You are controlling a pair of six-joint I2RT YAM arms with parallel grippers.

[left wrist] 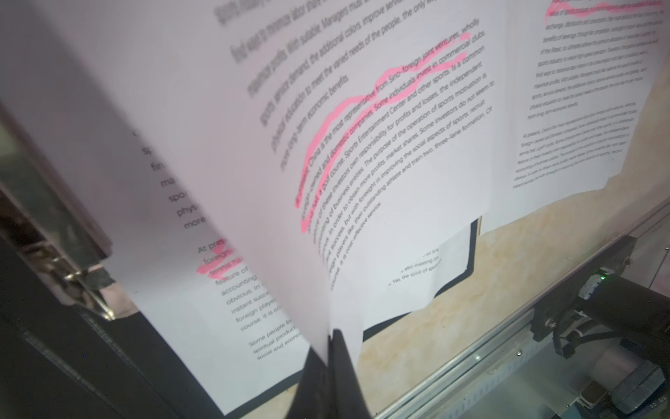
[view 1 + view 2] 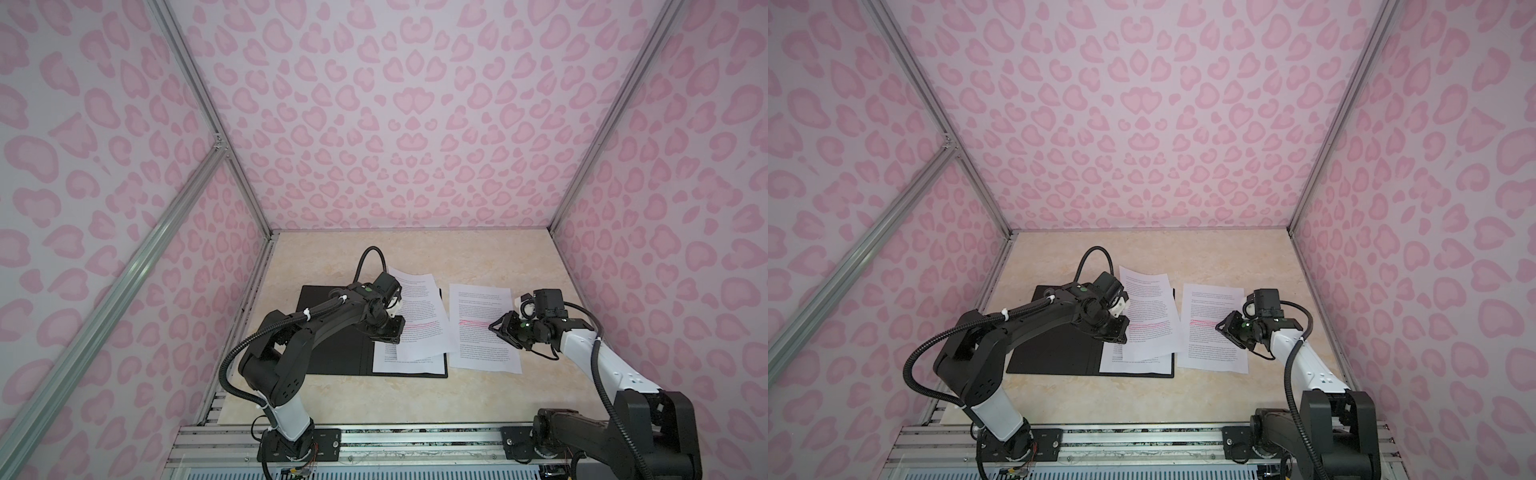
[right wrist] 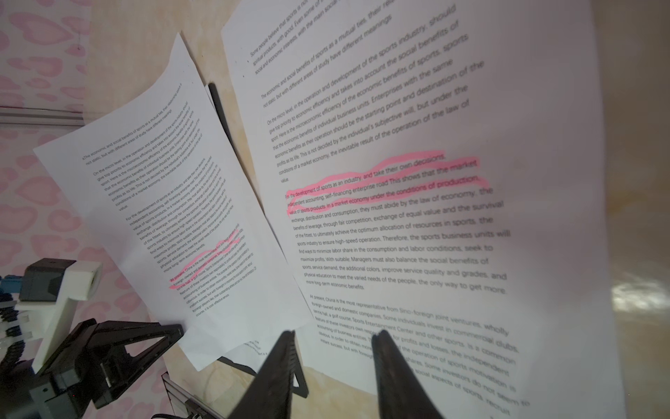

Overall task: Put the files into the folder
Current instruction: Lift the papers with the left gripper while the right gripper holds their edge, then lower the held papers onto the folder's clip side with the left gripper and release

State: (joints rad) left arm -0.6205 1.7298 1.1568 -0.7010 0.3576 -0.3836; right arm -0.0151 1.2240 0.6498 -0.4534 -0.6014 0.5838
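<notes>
Black-and-white arms (image 2: 291,345), ribbed black cables (image 2: 222,372)

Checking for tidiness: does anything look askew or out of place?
Yes. The sheet pinched by the left gripper lies skewed over the folder, overhanging its far edge; another sheet lies outside it on the table.

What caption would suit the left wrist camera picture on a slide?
The left fingers pinch the edge of a pink-highlighted sheet, holding it over another sheet that lies in the open black folder.

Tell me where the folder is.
In both top views the folder lies open left of centre, under the left gripper, files on its right half.
</notes>
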